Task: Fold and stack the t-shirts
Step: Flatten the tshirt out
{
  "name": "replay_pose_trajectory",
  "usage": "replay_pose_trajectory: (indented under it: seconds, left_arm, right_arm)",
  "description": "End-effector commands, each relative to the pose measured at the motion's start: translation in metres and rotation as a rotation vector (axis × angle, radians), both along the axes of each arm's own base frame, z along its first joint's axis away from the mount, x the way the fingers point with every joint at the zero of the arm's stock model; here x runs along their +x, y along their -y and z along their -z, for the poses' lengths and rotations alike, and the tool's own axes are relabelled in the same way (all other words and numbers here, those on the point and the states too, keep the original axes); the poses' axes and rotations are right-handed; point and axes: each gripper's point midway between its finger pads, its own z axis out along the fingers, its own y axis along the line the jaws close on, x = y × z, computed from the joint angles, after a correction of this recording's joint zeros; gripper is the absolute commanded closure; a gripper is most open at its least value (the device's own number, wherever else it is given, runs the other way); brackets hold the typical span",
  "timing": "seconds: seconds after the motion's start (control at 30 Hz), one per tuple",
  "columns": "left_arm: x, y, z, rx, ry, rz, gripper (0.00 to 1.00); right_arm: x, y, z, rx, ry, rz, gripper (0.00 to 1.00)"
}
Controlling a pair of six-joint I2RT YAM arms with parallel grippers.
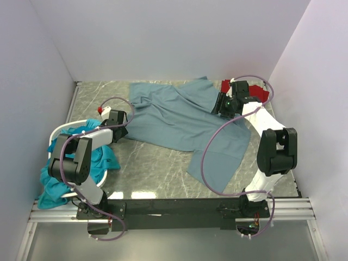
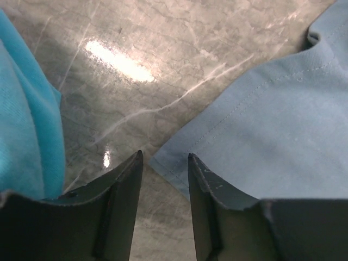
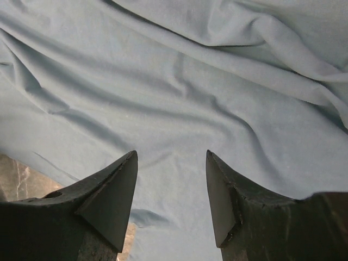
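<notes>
Not folded yet, the grey-blue t-shirt (image 1: 174,119) lies opened out and rumpled across the middle of the frame, one part trailing toward the lower right. The left gripper (image 2: 163,163) sits at the shirt's left edge with its fingers spread. A hem corner lies right between the tips, but they have not closed on it. The right gripper (image 3: 171,163) is over the shirt's upper right part, jaws apart, with only creased cloth below. I cannot tell whether it touches the fabric.

By my reckoning the job is barely begun: this shirt needs flattening and every fold. More teal shirts (image 1: 100,155) wait in a heap at the left, spilling over the white basket (image 1: 61,128). A red cloth (image 1: 262,93) shows at the upper right behind the right arm — perhaps another shirt, though too little is visible to say.

The table (image 1: 157,174) is grey, marble-patterned and glossy — ceiling light glares off it in the left wrist view. Plain white walls (image 1: 163,38) close it in at the back and on both sides.
</notes>
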Motion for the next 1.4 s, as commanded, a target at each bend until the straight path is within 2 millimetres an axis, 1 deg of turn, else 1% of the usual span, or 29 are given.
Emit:
replay_pose_trajectory:
  seconds: [0.0,0.07,0.27,0.3,0.33,0.4,0.43,0.47,0.53,0.63,0.7,0.73,0.77,0.8,0.83,0.87,0.9,0.97,1.0,1.07,1.1,1.13,1.17,1.2,1.23,1.3,1.33,1.37]
  left_arm:
    - [-0.005,0.002,0.008,-0.029,-0.011,-0.011,0.56]
    - [-0.007,0.002,0.010,-0.032,-0.015,-0.013,0.61]
    - [-0.010,0.003,0.013,-0.037,-0.023,-0.006,0.68]
    - [-0.010,0.003,0.014,-0.037,-0.027,-0.003,0.71]
    - [-0.011,0.004,0.015,-0.038,-0.032,0.001,0.78]
    - [-0.011,0.005,0.015,-0.041,-0.034,0.006,0.85]
    - [-0.011,0.006,0.015,-0.042,-0.033,0.008,0.95]
    - [-0.011,0.005,0.015,-0.043,-0.030,0.009,0.99]
    - [-0.011,0.006,0.014,-0.049,-0.021,0.014,0.99]
    - [-0.011,0.007,0.013,-0.051,-0.016,0.023,0.99]
    - [-0.009,0.009,0.010,-0.056,0.001,0.032,0.99]
    - [-0.011,0.008,0.011,-0.056,-0.002,0.032,0.99]
    - [-0.005,0.010,0.006,-0.061,0.031,0.038,0.99]
    - [-0.005,0.011,0.004,-0.063,0.045,0.040,0.99]
    - [-0.005,0.012,0.003,-0.069,0.053,0.046,0.99]
    - [-0.001,0.014,-0.001,-0.078,0.074,0.056,0.99]
    - [0.001,0.016,-0.004,-0.086,0.087,0.063,0.99]
    - [0.000,0.018,-0.003,-0.098,0.095,0.073,0.99]
    - [0.003,0.020,-0.007,-0.106,0.121,0.075,0.99]
    - [0.001,0.020,-0.008,-0.108,0.126,0.085,0.99]
    - [0.002,0.020,-0.010,-0.108,0.136,0.084,0.99]
    - [0.002,0.021,-0.010,-0.110,0.137,0.085,0.99]
    - [0.002,0.021,-0.010,-0.109,0.138,0.091,0.99]
    - [0.001,0.020,-0.010,-0.108,0.140,0.090,0.99]
    - [0.002,0.020,-0.012,-0.109,0.146,0.091,0.99]
    - [0.000,0.022,-0.012,-0.117,0.153,0.100,0.99]
    - [0.002,0.022,-0.015,-0.119,0.165,0.102,0.99]
    - [0.002,0.022,-0.015,-0.118,0.168,0.101,0.99]
  right_arm:
    - [0.009,0.003,-0.019,0.003,0.067,0.008,0.40]
    - [0.009,0.003,-0.018,0.001,0.064,0.009,0.40]
    - [0.009,0.001,-0.017,-0.004,0.060,0.007,0.40]
    - [0.010,0.001,-0.018,-0.004,0.066,0.006,0.40]
    - [0.009,0.001,-0.018,-0.004,0.064,0.008,0.40]
    - [0.008,0.000,-0.019,-0.005,0.069,0.009,0.40]
    - [0.007,-0.001,-0.020,-0.007,0.070,0.008,0.40]
    - [0.005,-0.002,-0.021,-0.010,0.069,0.006,0.40]
    - [0.004,-0.004,-0.023,-0.020,0.076,0.005,0.40]
    - [-0.004,-0.016,-0.026,-0.043,0.086,-0.006,0.41]
    - [-0.010,-0.029,-0.027,-0.038,0.102,-0.019,0.41]
    - [-0.019,-0.032,-0.024,-0.039,0.098,-0.020,0.41]
    - [-0.028,-0.047,-0.023,-0.038,0.098,-0.044,0.41]
    - [-0.038,-0.045,-0.011,-0.078,0.081,-0.026,0.42]
    - [-0.046,-0.049,-0.016,-0.084,0.097,-0.025,0.42]
    - [-0.059,-0.062,-0.014,-0.086,0.091,-0.045,0.42]
    - [-0.066,-0.062,-0.011,-0.100,0.087,-0.037,0.42]
    - [-0.094,-0.064,-0.006,-0.115,0.071,-0.019,0.43]
    - [-0.107,-0.072,-0.005,-0.130,0.078,-0.034,0.43]
    - [-0.138,-0.072,0.001,-0.116,0.056,-0.024,0.43]
    - [-0.159,-0.077,0.011,-0.125,0.032,-0.054,0.43]
    - [-0.168,-0.075,0.002,-0.116,0.058,-0.041,0.43]
    - [-0.184,-0.071,0.007,-0.126,0.017,-0.018,0.43]
    - [-0.200,-0.069,0.009,-0.129,0.010,-0.025,0.43]
    - [-0.209,-0.065,0.011,-0.140,0.000,-0.014,0.43]
    - [-0.236,-0.054,0.025,-0.148,-0.072,0.022,0.43]
    - [-0.247,-0.055,0.023,-0.124,-0.074,0.015,0.43]
    - [-0.262,-0.051,0.029,-0.118,-0.123,0.027,0.44]
